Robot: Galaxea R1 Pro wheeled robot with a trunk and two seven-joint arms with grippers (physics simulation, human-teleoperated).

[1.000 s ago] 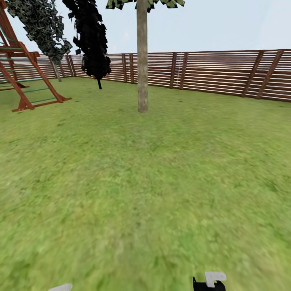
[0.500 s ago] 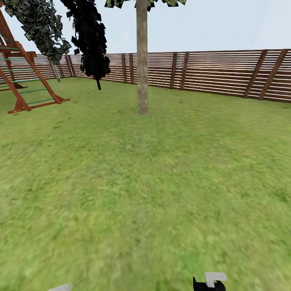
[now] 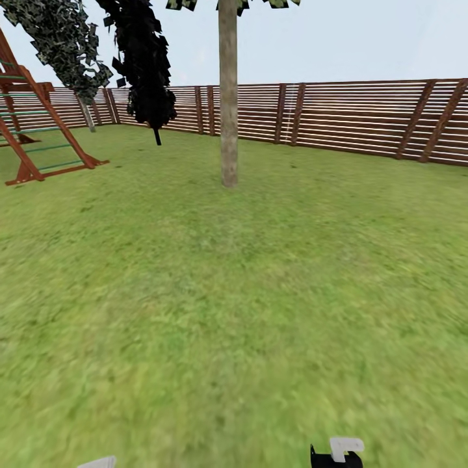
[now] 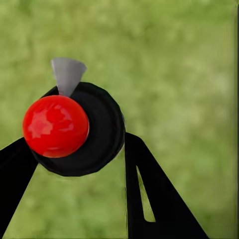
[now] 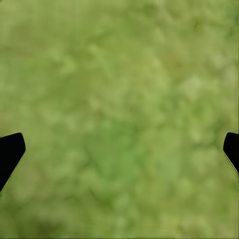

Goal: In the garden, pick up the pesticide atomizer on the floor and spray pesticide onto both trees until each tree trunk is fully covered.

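We find the pesticide atomizer [image 4: 74,129] clamped in the left gripper [image 4: 79,164]; the right gripper [image 5: 119,149] spread wide, empty. Approach step: tree trunk [image 3: 228,97] stands well ahead; closing in comes next.

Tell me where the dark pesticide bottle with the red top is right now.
In the left wrist view, the dark red-topped atomizer bottle sits clamped between the left gripper's black fingers, above green lawn.

Lawn [image 3: 234,312] runs out to a slatted wooden fence [image 3: 364,117]; one bare grey-tan tree trunk [image 3: 228,97] stands upright ahead, in front of the fence. Dark narrow tree [image 3: 146,62] and a leaning leafy one [image 3: 62,39] far left, red-brown climbing frame [image 3: 32,127] at left edge.
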